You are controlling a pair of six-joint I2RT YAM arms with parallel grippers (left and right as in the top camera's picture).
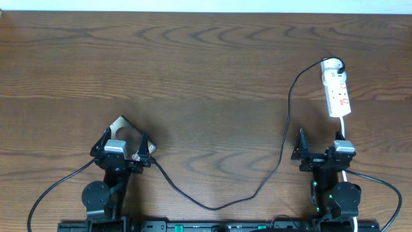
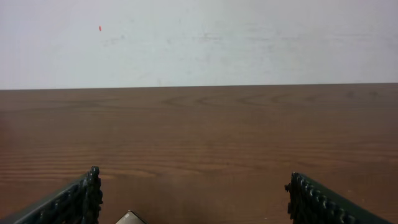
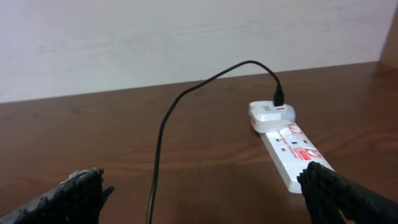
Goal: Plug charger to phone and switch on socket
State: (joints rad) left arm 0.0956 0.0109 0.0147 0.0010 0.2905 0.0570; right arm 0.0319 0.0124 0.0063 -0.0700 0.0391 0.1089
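A: Where's the charger [image 1: 288, 116]?

B: It runs from the socket [image 1: 338, 90] near the worktop's right edge and ends beside the left tool [image 1: 125, 137]. Both tools, the right tool [image 1: 320, 142] too, gape wide and empty.

A: Handling?

B: Light, limp cord. Pinch the stiff plug.

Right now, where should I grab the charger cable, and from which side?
Just behind its free end, beside the left gripper. The charger lies flat on the table there, so come straight down with the open jaws across the cable. Its tip is too small to make out.
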